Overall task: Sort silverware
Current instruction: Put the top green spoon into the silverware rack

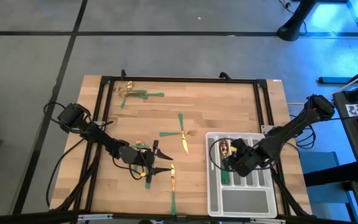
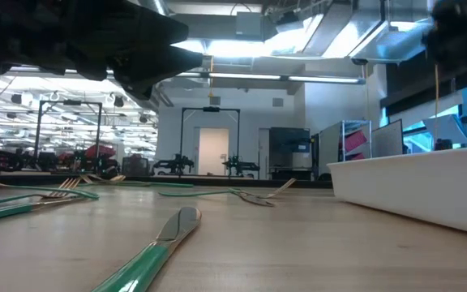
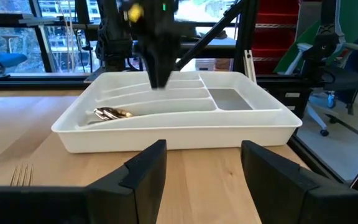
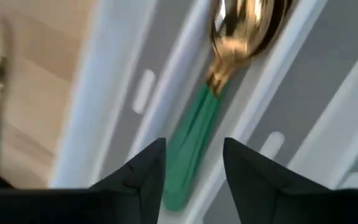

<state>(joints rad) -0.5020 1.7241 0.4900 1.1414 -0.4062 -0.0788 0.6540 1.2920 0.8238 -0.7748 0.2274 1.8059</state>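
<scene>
My right gripper [image 4: 194, 168] hangs open over the second slot from the left in the pale divided tray [image 1: 211, 186], pointing steeply down. A gold-headed, green-handled spoon [image 4: 229, 74] lies in that slot below the fingers, apart from them; its head [image 3: 112, 114] also shows in the left wrist view. My left gripper [image 1: 161, 159] stands open and level near the table's front, pointing at the tray [image 3: 179, 134], with nothing between its fingers. Loose silverware lies flat on the wood: a knife [image 1: 173, 186] by the front edge, a crossed pair [image 1: 180, 132] at the middle, and a cluster [image 1: 135, 94] at the far left.
More green-handled pieces [image 1: 145, 177] lie right beside my left gripper. A black frame [image 1: 185, 79] runs along the table's far and side edges. The tray's wide compartment [image 1: 247, 200] is at its near end. In the low view a knife [image 2: 156, 247] lies close in front.
</scene>
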